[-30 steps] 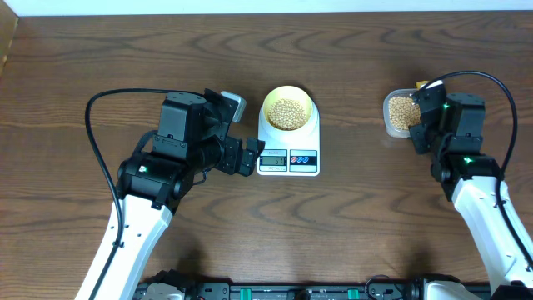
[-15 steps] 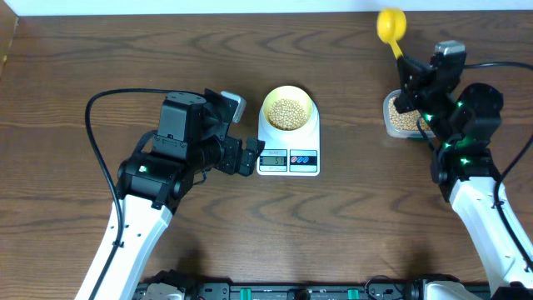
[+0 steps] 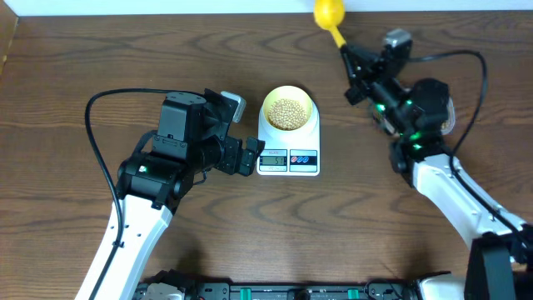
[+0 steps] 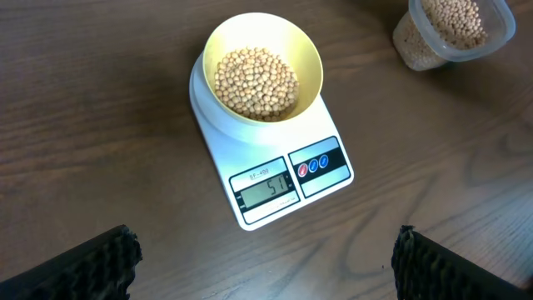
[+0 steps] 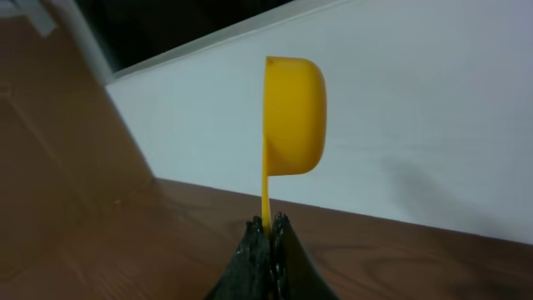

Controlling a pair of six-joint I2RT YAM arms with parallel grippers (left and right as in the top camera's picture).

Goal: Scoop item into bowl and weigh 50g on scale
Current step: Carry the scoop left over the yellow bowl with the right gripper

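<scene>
The pale yellow bowl point(image 3: 268, 102) stands on the white scale point(image 3: 288, 160) and holds a heap of beige beans point(image 3: 288, 112). In the left wrist view the bowl point(image 4: 310, 60), the beans point(image 4: 256, 82) and the scale point(image 4: 291, 179) show clearly, and the LCD reads about 51. My left gripper point(image 3: 250, 157) is open and empty just left of the scale's front; its fingers point(image 4: 266, 267) frame the bottom corners. My right gripper point(image 3: 351, 65) is shut on the handle of the bright yellow scoop point(image 3: 328, 12), held high, right of the bowl. The scoop point(image 5: 293, 117) stands on edge above the shut jaws point(image 5: 269, 227).
A clear plastic tub point(image 4: 454, 29) with more beans stands to the right of the scale; overhead it is mostly hidden under my right arm point(image 3: 420, 112). A white wall edge runs along the table's back.
My right arm has lifted the scoop out of the tub and swung it left along the table's back edge. The left arm, bowl and scale have not moved.
</scene>
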